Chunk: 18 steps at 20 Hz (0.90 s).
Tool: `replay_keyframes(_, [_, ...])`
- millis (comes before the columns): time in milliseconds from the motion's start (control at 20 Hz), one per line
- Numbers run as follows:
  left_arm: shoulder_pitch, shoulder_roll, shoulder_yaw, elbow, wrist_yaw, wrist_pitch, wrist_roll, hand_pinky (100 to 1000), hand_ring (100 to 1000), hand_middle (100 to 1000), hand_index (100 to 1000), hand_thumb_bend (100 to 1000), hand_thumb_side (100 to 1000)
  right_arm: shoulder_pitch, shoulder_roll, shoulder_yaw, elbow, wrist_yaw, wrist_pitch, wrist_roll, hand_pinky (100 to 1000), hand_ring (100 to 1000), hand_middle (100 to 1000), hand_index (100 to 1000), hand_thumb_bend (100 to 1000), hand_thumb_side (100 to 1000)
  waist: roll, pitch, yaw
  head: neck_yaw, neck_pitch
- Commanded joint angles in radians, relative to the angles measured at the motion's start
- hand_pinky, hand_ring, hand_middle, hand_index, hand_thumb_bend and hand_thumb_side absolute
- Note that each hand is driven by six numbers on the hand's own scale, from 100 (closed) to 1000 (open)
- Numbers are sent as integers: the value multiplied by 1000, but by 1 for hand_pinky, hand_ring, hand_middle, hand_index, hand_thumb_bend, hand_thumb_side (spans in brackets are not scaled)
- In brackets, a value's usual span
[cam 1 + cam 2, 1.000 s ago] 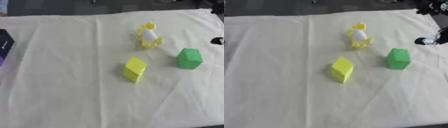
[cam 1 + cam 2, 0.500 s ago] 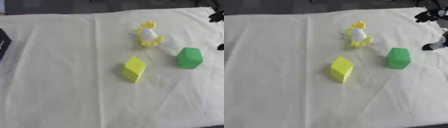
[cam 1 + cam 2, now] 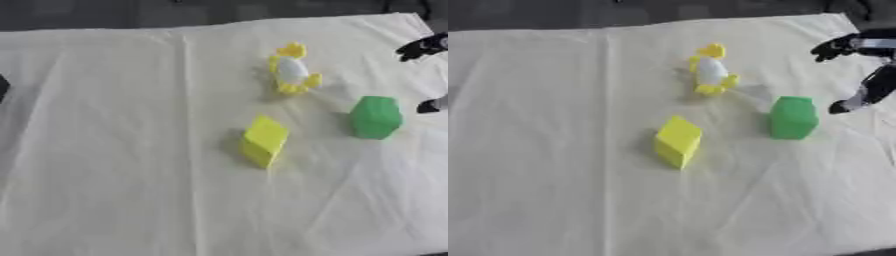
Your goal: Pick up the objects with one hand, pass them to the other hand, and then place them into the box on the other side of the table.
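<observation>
Right robot hand (image 3: 866,70) spread wide beside green block (image 3: 793,117); no writing legible.

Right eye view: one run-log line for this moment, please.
right robot hand: open, beside green block, apart | yellow block, duck toy: on cloth | left: unseen

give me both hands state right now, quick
Left hand: not in view.
Right hand: at the right edge beside the green block, holding nothing; wide open.
</observation>
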Motion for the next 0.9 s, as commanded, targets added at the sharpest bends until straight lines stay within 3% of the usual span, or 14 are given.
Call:
replay_keyframes(50, [-8, 33, 7, -20, 3, 0, 1, 742, 782, 823, 854, 207, 858, -12, -33, -11, 4, 3, 4, -18, 986, 939, 855, 967, 562, 160, 11, -2, -3, 4, -16])
replay_keyframes(900, [1, 36, 8, -17, 5, -3, 0, 742, 783, 824, 853, 208, 855, -7, -44, -18, 9, -23, 16, -42, 982, 932, 854, 968, 548, 184, 1, -30, -9, 27, -4])
